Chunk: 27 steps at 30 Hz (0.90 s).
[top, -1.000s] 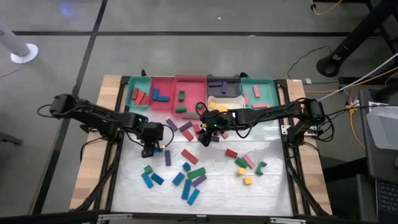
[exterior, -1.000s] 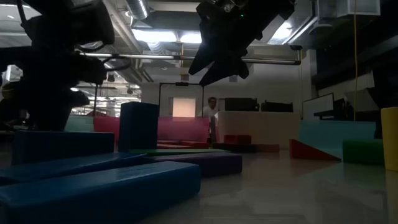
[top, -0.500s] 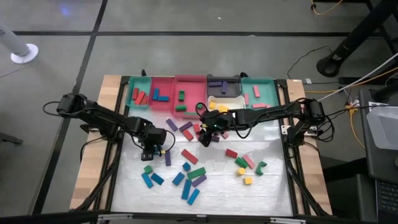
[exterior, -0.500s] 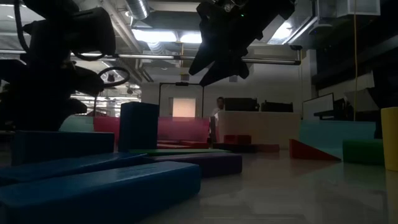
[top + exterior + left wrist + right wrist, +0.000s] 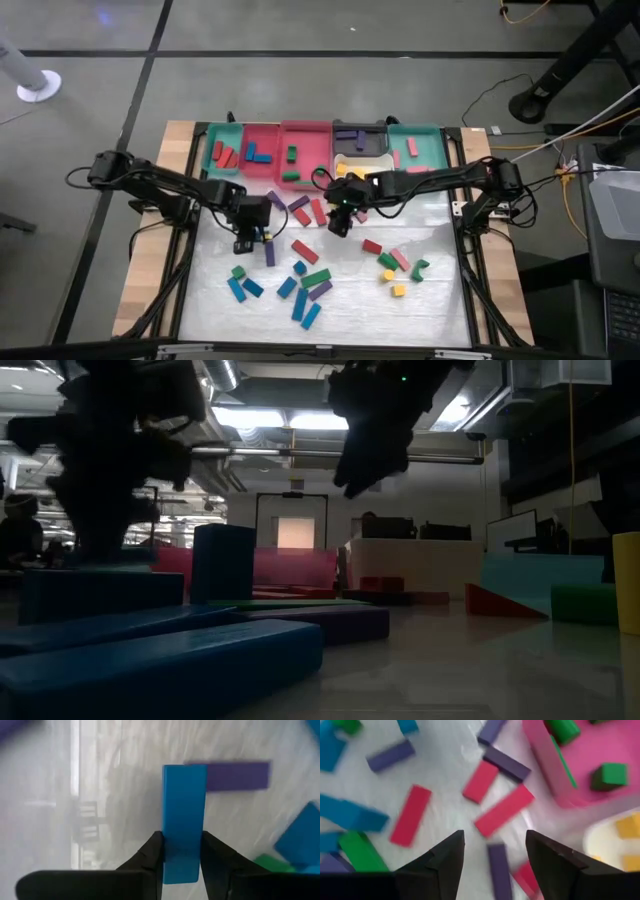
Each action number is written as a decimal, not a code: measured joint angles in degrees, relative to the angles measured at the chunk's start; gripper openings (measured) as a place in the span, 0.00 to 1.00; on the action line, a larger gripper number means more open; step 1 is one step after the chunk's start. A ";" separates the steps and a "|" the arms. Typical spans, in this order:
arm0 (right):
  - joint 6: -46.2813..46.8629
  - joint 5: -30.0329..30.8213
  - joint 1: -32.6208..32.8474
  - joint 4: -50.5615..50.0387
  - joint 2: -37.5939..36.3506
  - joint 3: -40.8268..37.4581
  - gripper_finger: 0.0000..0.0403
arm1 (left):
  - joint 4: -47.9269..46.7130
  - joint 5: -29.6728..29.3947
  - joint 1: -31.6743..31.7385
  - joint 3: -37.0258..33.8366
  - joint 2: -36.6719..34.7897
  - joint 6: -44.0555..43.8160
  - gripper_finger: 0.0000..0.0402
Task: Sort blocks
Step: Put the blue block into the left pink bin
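Blue block (image 5: 183,822) sits clamped between the left gripper (image 5: 181,851) fingers, beside a purple block (image 5: 238,775). Right gripper (image 5: 495,851) hovers over scattered blocks, jaws wide, empty.

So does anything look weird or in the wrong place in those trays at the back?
No. The left teal tray holds red blocks, the red tray next to it holds two blue blocks, and the pink tray holds green blocks. The colours do not match their trays, but each tray holds just one colour.
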 joint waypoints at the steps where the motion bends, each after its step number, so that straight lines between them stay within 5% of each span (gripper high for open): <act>1: -1.08 0.41 0.00 -1.85 -0.03 0.61 0.53 | -0.53 0.17 1.03 0.83 -0.31 0.99 0.19; 12: -2.80 -1.16 0.07 -6.45 3.35 1.15 0.53 | 0.93 -1.78 15.98 9.38 -2.33 9.48 0.19; 27: -4.57 -1.56 0.09 -5.96 9.94 1.11 0.53 | 10.25 -16.85 39.17 12.54 -2.24 19.27 0.25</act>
